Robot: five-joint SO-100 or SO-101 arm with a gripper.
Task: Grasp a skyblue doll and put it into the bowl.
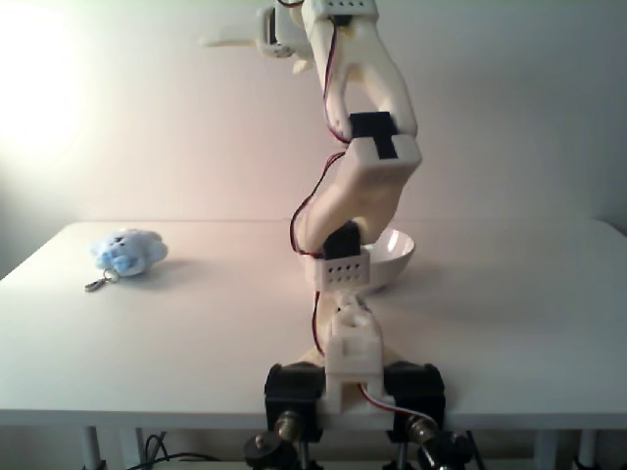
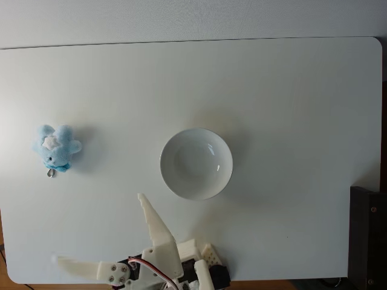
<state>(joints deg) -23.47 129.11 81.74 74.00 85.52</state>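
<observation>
White table (image 2: 302, 121) bears skyblue doll (image 2: 55, 146) and bowl (image 2: 196, 163).

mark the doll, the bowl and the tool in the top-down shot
doll (image 2: 55, 147), a fixed view from above, on its fluffy body
bowl (image 2: 225, 175), same view, on its right rim
tool (image 2: 97, 229), same view, midway between its spread fingertips

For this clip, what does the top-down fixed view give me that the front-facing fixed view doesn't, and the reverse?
Top-down: the bowl's whole round rim and empty inside, clear table between it and the skyblue doll, and the gripper with its fingers spread wide, pointing toward the space between doll and bowl.

Front-facing: the arm rising from its clamped base, blocking most of the bowl, and the gripper held high above the table.

Both: the doll lying on the table at image left with its keychain clip on the near side, untouched.
</observation>
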